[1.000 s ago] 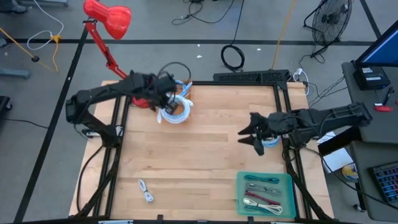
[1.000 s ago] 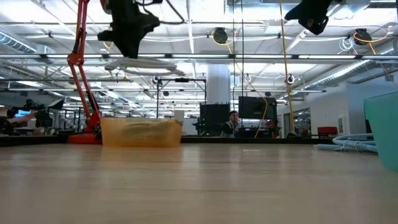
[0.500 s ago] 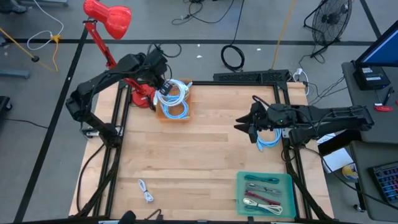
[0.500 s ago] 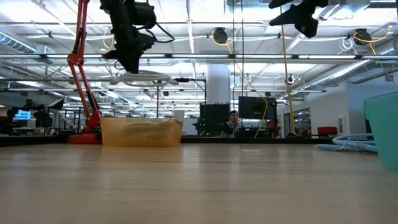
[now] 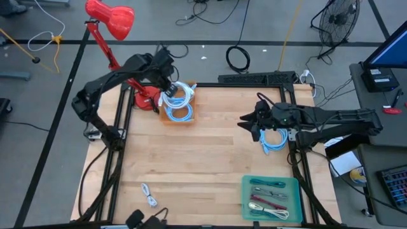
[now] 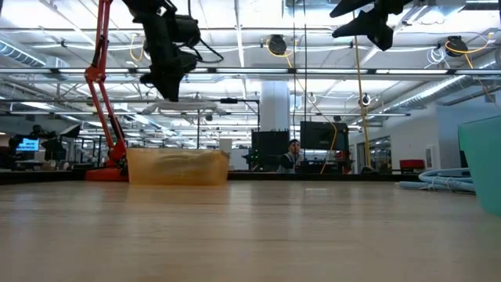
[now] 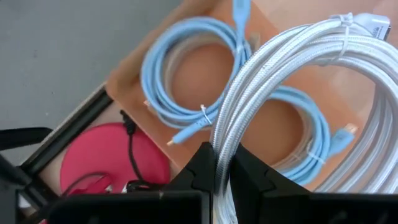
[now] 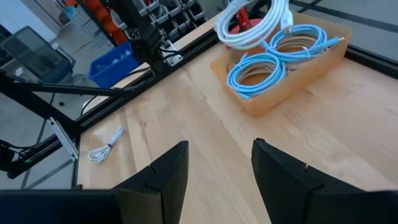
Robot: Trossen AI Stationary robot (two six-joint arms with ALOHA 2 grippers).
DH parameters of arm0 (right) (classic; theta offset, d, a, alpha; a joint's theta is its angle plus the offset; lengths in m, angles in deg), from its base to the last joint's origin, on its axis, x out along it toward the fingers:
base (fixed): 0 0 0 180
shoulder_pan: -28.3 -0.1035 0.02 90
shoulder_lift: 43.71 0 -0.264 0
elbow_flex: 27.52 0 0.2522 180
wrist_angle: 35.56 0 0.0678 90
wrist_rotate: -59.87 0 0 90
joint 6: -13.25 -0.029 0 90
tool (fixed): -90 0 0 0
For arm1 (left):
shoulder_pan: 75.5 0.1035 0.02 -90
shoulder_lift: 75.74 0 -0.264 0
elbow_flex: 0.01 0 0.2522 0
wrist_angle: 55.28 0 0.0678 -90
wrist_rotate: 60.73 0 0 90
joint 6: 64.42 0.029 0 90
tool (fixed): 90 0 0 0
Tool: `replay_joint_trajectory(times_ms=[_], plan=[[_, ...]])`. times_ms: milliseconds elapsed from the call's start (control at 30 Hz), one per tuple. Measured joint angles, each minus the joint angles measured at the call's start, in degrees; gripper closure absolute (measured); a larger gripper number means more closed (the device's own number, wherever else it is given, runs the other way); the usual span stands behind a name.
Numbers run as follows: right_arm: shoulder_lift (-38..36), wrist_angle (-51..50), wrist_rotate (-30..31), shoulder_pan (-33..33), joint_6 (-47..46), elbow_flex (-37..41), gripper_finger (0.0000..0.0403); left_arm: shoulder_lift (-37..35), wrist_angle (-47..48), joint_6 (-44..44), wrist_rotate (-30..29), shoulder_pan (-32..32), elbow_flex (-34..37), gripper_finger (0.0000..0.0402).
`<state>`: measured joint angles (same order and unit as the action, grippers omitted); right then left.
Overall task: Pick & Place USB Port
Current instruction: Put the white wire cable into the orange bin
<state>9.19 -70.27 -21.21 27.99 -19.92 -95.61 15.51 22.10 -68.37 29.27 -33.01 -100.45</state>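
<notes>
A white braided USB cable coil hangs above the tan bin at the table's far left, with my left gripper shut on it. Two light-blue cable coils lie in the bin. My right gripper stands open above the table's right middle, nothing between its fingers. Under that arm another blue cable coil lies flat on the wood. My left gripper pinches a bundle of the white coil's strands between its two fingers. The fingers point steeply down and lie across the strands. The coil hangs clear above the bin, spreading out beyond the fingertips toward its tied end.
A red desk lamp's base stands just left of the bin. A green tray holding several cables sits at the near right. A small white cable lies at the near left. Bare wood spans the table's middle.
My left gripper has swung toward the table's far edge with the white coil and rolled at the wrist; the coil stays lifted above the bin. My right gripper has drawn a little toward the far edge and tipped closer to level, uncovering the blue coil on the table.
</notes>
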Motion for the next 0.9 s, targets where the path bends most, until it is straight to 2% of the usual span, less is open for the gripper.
replay_joint_trajectory(times_ms=[267,467,600,633,733,767,900], plan=[[0.08,-0.31,-0.12,-0.03,0.00,-0.01,0.0234,7.86,1.21,6.55,0.77,-2.43,0.11,0.0377],[0.06,-0.33,-1.48,-0.03,-0.01,0.00,0.0234,9.14,2.02,21.14,14.91,-1.20,0.07,0.0377],[0.06,-0.33,-1.52,-0.07,-0.02,-0.01,0.0234,9.19,6.41,25.82,21.57,0.02,0.02,0.0377],[0.06,-0.33,-1.52,-0.06,-0.01,-0.01,0.0234,9.12,7.99,26.50,20.01,-0.12,0.02,0.0377],[0.06,-0.33,-1.52,-0.05,0.16,0.01,0.0234,8.93,10.99,24.51,7.29,-1.36,0.02,0.0377],[0.06,-0.33,-1.50,-0.05,0.48,0.01,0.0234,8.93,11.01,24.11,5.82,-1.53,0.02,0.0377],[0.07,-0.28,-1.35,-0.05,0.83,0.00,0.0234,8.90,8.48,22.78,6.73,-1.50,0.02,0.0377]])
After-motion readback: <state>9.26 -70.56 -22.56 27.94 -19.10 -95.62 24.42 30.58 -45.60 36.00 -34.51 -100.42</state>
